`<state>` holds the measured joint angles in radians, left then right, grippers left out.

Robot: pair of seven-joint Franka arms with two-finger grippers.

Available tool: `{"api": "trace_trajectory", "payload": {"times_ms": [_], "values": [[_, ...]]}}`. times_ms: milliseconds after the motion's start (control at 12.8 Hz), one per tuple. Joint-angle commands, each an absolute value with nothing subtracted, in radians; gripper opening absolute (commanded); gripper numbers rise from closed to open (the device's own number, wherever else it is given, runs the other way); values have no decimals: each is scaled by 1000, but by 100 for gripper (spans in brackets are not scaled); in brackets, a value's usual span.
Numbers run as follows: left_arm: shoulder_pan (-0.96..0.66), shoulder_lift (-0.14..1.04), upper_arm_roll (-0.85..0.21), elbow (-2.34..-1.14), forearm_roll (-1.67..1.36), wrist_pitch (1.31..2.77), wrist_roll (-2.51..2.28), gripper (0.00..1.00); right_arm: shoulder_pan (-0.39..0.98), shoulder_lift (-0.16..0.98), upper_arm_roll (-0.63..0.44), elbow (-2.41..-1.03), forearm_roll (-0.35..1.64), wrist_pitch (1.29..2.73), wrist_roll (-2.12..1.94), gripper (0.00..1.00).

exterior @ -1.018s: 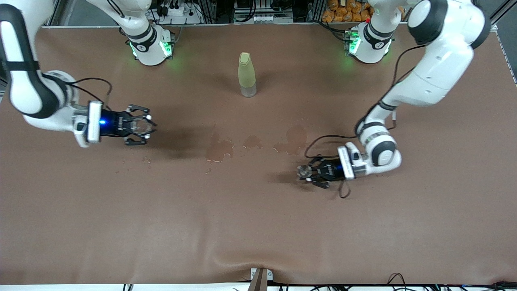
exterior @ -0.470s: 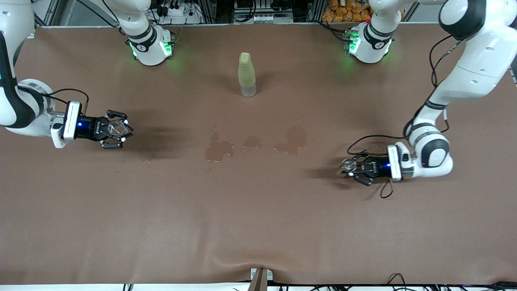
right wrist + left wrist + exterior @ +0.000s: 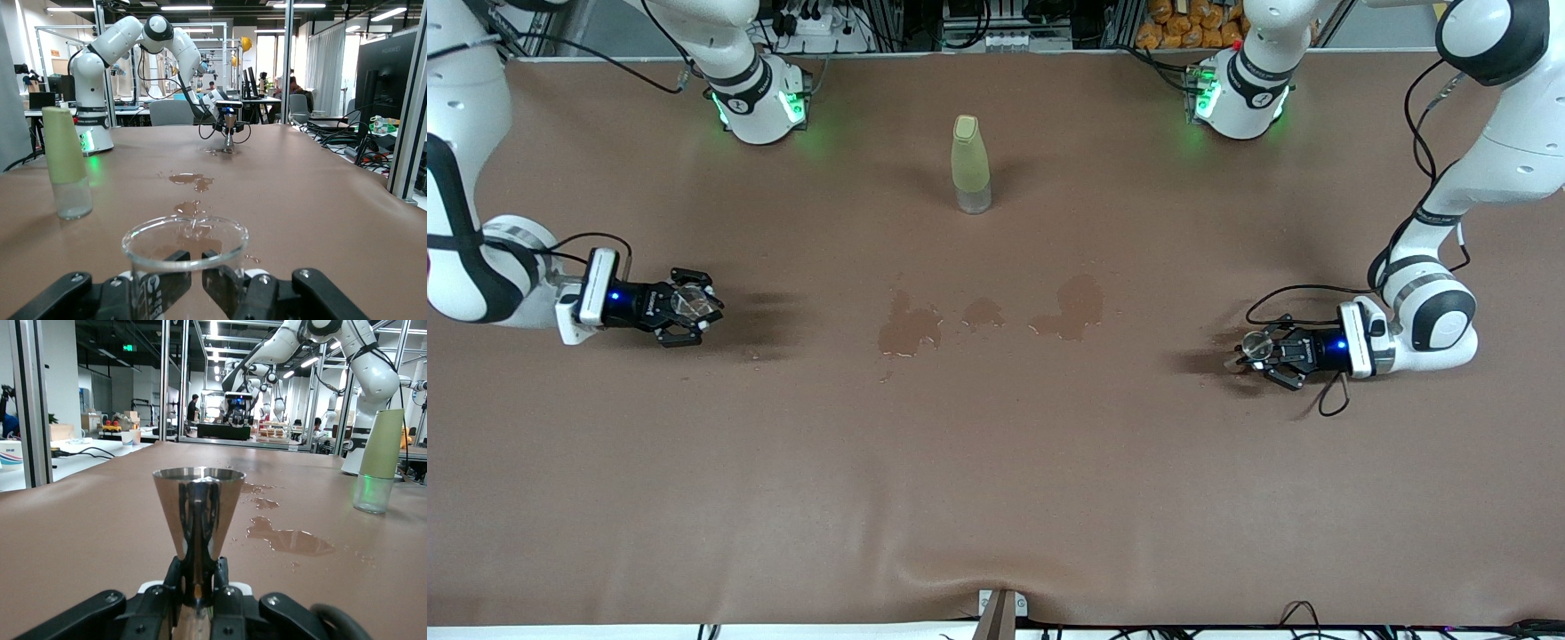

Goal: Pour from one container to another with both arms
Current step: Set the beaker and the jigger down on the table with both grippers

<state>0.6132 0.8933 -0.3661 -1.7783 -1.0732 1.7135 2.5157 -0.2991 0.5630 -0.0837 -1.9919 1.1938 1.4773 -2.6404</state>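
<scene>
No text, label, brand, number or sign can be read in any of the views, except the brand name HUAWEI on the monitor at the top right of the right wrist view. The green sign (image 3: 127, 348) hanging from the ceiling, seen above the table (image 3: 80, 513) in the left wrist view, is too small to make out. Dark marks on the arm bases (image 3: 738, 105) near the bottle (image 3: 970, 164) are also illegible.

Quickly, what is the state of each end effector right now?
Left end effector: closed, holding the metal jigger.
Right end effector: closed, holding the glass cup.
</scene>
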Motion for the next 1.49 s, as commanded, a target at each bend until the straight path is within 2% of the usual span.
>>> {"api": "trace_trajectory", "payload": {"times_ms": [0,235,1018,1331,1409], "values": [[646,923,-370,-1773,-1058,1681,2551,0,-316,665,-78,-1907,1175,1445,-2710,0],[646,920,-338,-1778,-1031,1643,2540,0,-313,709,-78,-1898,1180,1450,-2761,0],[640,945,-307,-1779,-1020,1647,2556,0,-313,882,-78,-1769,1187,1502,-2853,0],[641,936,-296,-1772,-1020,1647,2528,0,-301,897,-78,-1764,1192,1517,-2856,0],[638,937,-296,-1770,-1020,1647,2513,13,-301,897,-78,-1764,1192,1526,-2856,0]]}}
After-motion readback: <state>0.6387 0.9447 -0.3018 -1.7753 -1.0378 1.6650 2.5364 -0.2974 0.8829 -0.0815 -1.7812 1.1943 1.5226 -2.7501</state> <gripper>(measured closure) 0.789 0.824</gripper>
